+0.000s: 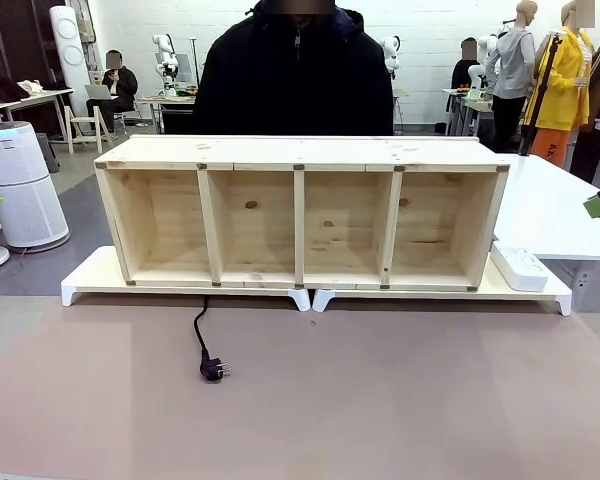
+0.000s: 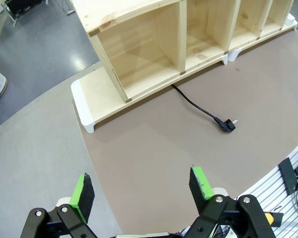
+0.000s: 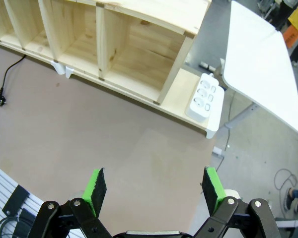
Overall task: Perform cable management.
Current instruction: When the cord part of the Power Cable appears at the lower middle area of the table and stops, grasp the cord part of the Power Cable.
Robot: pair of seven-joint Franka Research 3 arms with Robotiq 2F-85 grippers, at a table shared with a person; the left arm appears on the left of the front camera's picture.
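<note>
The left gripper hangs open and empty above the mat in front of the shelf. The cable emerges from under the shelf's second bay from the left, with its plug on the mat just in front. A person stands behind the shelf, a power strip lies beside its right end, and the right gripper hovers open in front of that end.
</note>
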